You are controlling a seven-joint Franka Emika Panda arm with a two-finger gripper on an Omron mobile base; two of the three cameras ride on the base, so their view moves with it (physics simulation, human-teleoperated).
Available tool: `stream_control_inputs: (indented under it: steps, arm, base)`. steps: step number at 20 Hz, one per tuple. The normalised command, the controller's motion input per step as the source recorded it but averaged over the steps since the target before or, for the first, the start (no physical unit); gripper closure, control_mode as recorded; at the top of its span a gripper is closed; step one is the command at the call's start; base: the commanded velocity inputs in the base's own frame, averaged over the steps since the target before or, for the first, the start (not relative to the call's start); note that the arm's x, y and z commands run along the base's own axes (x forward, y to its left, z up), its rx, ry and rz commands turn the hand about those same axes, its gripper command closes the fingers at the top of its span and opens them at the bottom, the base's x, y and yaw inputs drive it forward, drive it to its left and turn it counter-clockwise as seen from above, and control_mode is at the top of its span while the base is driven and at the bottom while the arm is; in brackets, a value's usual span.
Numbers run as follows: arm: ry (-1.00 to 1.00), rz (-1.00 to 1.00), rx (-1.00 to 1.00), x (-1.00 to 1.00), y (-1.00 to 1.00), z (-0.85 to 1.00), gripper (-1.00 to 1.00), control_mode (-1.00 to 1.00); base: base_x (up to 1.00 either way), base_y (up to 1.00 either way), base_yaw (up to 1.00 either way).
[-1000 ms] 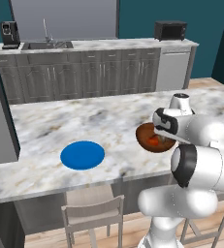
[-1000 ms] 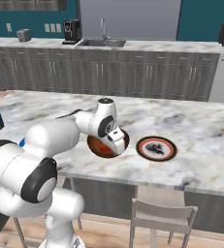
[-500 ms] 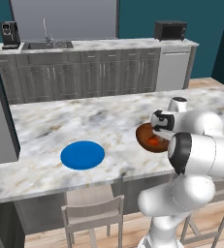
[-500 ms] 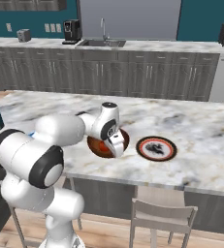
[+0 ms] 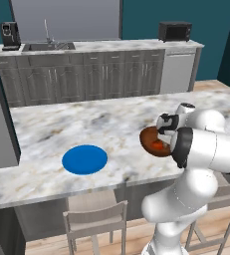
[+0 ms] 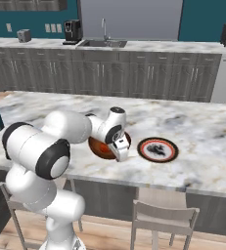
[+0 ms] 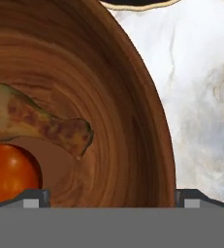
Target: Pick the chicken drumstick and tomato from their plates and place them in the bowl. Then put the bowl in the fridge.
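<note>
Both foods are already in the bowl (image 7: 108,97): the drumstick (image 7: 36,121) lies at centre left of the hand view, the tomato (image 7: 9,172) at its lower left. The bowl-grasping step is judged to be in hand. The gripper (image 6: 120,152) is spread wide and empty, its tips straddling the bowl's wall; closing on the rim and lifting toward the fridge is called for next. The blue plate (image 5: 84,159) and rimmed plate (image 6: 157,149) sit bare on the marbled tabletop (image 5: 61,124). Grey cabinets (image 6: 134,73) line the teal-walled room behind.
</note>
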Motion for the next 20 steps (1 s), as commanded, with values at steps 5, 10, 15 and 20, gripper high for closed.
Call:
stream_control_inputs:
  steps: [5, 10, 15, 20]
  arm:
    - [-0.03, 0.00, 0.00, 0.01, 0.00, -0.20, -1.00, -1.00]
    - [-0.05, 0.00, 0.00, 0.02, 0.02, -0.14, 1.00, -1.00]
    - [-0.08, 0.00, 0.00, 0.00, 0.05, -0.06, 1.00, -1.00]
    - [-0.09, -0.02, 0.00, 0.00, 0.13, -0.02, 1.00, -1.00]
  base:
    - [0.00, 0.00, 0.00]
    - [0.00, 0.00, 0.00]
    - [0.00, 0.00, 0.00]
    - [0.00, 0.00, 0.00]
